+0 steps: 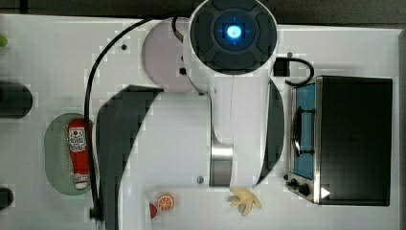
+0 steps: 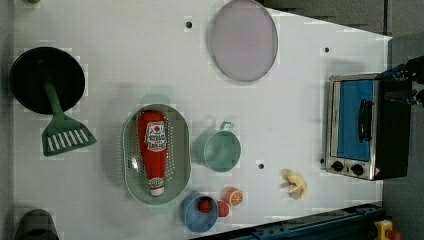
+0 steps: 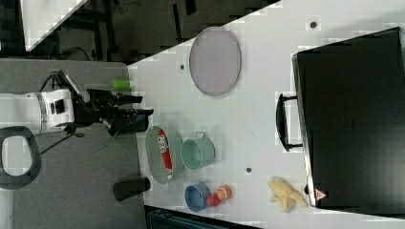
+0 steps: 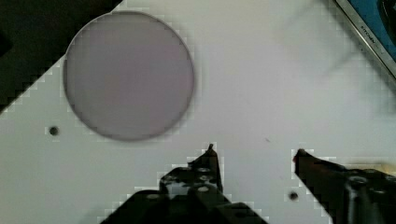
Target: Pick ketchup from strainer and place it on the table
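Ketchup (image 2: 152,151): red squeeze bottle, white label, white cap; lies lengthwise inside the strainer (image 2: 131,165), untouched. Strainer: pale green oval, on the table (image 2: 125,65) toward the left view's left. Cup (image 2: 218,150) (round, green, with handle): just beside the strainer on the left view's right. Plate (image 4: 128,74): greyish-lilac, round, far from the strainer, near the table edge. Toy oven (image 2: 362,125): at the left view's right. Banana (image 2: 295,184) and orange slice (image 2: 232,196): near the table's lower edge in the left view. Gripper (image 4: 254,151): fingers spread apart, nothing between them, above bare tabletop near the plate, well apart from the ketchup.
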Controlling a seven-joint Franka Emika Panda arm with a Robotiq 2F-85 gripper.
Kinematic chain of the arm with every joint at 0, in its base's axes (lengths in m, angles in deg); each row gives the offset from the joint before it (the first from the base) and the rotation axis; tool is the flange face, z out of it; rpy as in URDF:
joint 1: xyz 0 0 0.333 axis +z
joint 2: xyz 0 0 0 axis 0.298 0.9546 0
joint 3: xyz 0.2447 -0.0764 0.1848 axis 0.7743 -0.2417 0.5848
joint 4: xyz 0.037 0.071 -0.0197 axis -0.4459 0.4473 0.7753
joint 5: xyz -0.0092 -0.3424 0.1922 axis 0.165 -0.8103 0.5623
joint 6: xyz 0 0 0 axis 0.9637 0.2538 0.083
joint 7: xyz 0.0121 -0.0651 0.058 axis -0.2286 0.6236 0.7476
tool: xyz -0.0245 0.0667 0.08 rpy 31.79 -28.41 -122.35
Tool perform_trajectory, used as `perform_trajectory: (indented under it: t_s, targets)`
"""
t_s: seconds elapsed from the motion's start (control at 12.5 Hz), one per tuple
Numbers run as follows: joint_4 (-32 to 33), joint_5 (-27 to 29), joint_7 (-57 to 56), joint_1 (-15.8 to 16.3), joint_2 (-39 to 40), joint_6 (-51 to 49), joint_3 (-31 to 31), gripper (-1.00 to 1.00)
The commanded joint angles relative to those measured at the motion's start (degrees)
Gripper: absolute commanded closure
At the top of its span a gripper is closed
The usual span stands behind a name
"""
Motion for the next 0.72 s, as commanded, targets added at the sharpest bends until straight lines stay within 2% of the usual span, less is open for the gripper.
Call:
perform_trajectory:
  t_s: [0.08, 0.24, 0.48, 0.72]
  targets:
    - [8.0, 2.0, 2.1, -6.1, -11.8, -6.1, 2.7, -0.58]
    - [8.0, 2.3, 2.1, -5.5, -11.5, -6.0, 4.3, -0.99]
    - [8.0, 2.6, 2.2, -3.6, -10.3, -5.5, 10.2, -1.0]
    - [8.0, 2.6, 2.2, -1.9, -8.1, -2.5, 18.6, -1.0]
